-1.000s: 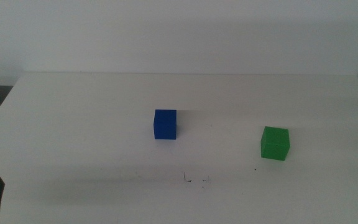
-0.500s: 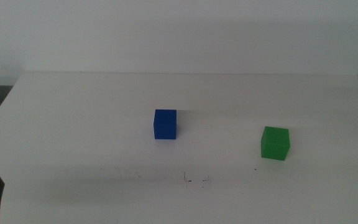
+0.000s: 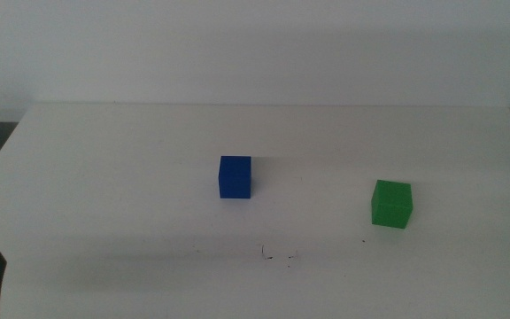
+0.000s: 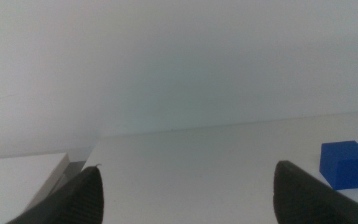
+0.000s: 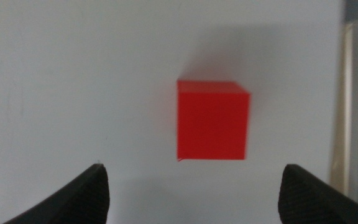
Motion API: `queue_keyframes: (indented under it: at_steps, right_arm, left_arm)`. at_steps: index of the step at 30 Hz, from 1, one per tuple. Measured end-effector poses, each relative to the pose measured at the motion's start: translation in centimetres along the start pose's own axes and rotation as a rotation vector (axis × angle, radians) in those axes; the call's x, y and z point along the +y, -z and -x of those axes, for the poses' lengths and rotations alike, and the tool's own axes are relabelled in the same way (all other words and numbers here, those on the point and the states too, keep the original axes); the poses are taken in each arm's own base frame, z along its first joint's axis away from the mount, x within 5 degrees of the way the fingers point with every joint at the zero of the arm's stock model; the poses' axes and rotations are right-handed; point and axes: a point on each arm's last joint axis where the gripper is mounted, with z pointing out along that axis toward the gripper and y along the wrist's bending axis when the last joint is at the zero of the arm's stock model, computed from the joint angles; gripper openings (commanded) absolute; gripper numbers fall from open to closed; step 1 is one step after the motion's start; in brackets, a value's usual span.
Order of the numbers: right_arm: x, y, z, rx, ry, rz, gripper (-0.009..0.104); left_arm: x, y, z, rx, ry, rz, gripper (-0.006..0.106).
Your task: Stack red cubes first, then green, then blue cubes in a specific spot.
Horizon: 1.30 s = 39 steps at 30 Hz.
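- Hovering above the red cube [image 5: 212, 120], the right tool [image 5: 194, 193] is spread wide and empty; that cube lies outside the middle view.
- Left tool [image 4: 185, 193] waits at the bench [image 3: 104, 177] edge, open, empty.
- Risk: an off-centre descent could nudge the matte, sharp-edged cube askew.
- Blue cube [image 3: 235, 176] and green cube [image 3: 390, 204] sit well apart; marked spot [image 3: 277, 255] unoccupied.

We count three cubes in all. We see one red cube [image 5: 212, 120] in front of our right gripper [image 5: 191, 186]. We see one blue cube [image 3: 235, 176] ahead of our left gripper [image 4: 185, 190], and one green cube [image 3: 391, 204].
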Motion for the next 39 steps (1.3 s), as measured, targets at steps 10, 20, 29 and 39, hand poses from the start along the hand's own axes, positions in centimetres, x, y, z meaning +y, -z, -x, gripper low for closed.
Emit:
queue_keyframes:
  at_steps: [10, 20, 29, 39]
  right_arm:
    - [-0.4, -4.8, 1.1, 0.124, 0.025, 0.041, 0.082]
    - [-2.5, -5.2, 1.3, 0.061, -0.059, 0.025, 0.08]
    - [-2.4, -7.3, 0.8, 0.067, -0.058, 0.027, 0.076]
    - [-2.2, -9.5, 0.2, 0.065, -0.058, 0.026, 0.069]
  left_arm:
    - [0.0, 0.0, 0.0, 0.0, 0.0, 0.0, 0.094]
    - [0.0, 0.0, 0.0, 0.0, -0.031, 0.003, 0.094]
    - [0.0, 0.0, 0.0, 0.0, -0.035, 0.003, 0.094]
    - [0.1, 0.0, 0.0, 0.001, -0.07, 0.006, 0.094]
